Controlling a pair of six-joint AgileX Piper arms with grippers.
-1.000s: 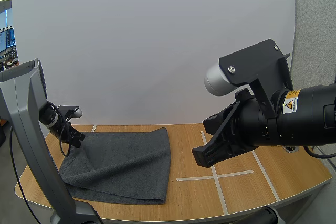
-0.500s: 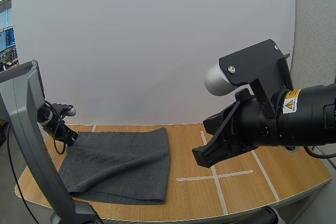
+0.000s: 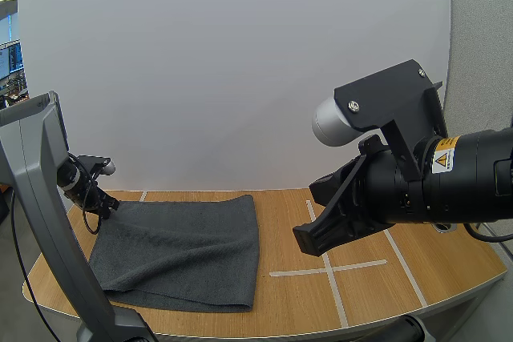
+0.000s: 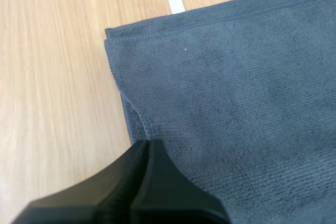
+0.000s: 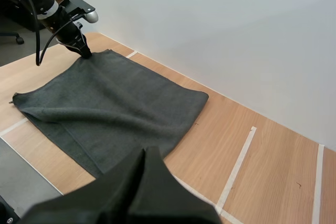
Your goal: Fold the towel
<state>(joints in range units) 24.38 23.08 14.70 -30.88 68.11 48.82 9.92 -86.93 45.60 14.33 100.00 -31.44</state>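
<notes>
Grey towel (image 3: 180, 250) spread on the table (image 3: 361, 294), left gripper (image 4: 146, 142) pinching its edge between closed fingertips, right gripper (image 5: 145, 153) closed on nothing, towel lying beyond its fingertips.

We take the towel (image 3: 184, 250) as reference. It lies on the left half of the table (image 3: 449, 274). Our left gripper (image 3: 111, 207) sits at the towel's far left corner, tips pinched together on its edge. Our right gripper (image 3: 309, 243) hangs right of the towel, apart from it, fingers together, above the tape lines (image 3: 329, 271). These lines lie on the table just right of the towel.
</notes>
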